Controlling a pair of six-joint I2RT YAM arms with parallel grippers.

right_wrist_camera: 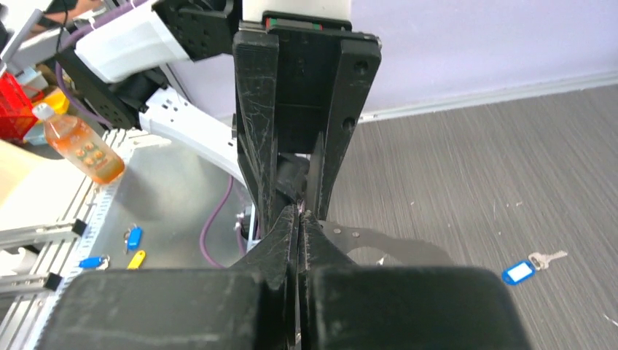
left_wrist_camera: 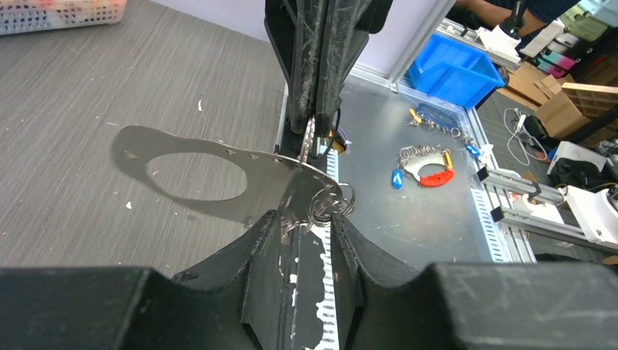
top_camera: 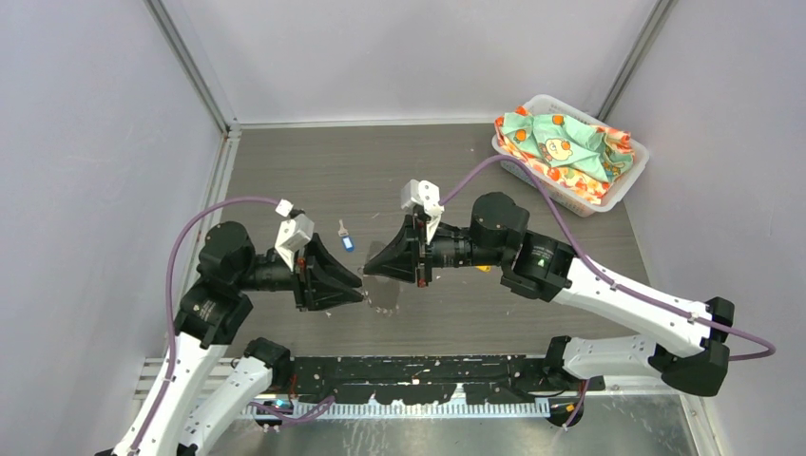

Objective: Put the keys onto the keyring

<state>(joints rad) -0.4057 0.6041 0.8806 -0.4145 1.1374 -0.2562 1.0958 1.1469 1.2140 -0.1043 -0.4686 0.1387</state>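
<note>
As they meet | left pincer (left_wrist_camera: pixel 321 219), right pincer (right_wrist_camera: pixel 300 219): the right clenches one keyring (left_wrist_camera: pixel 273 182) | one blue key (right_wrist_camera: pixel 519 272) apart

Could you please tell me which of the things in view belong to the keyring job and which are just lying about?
For the job: the keyring, pinched by the right gripper; the blue key on the table; the yellow key, only partly visible by the right gripper.
Just lying about: the basket of cloth; the blue bin; the orange bottle.
</note>
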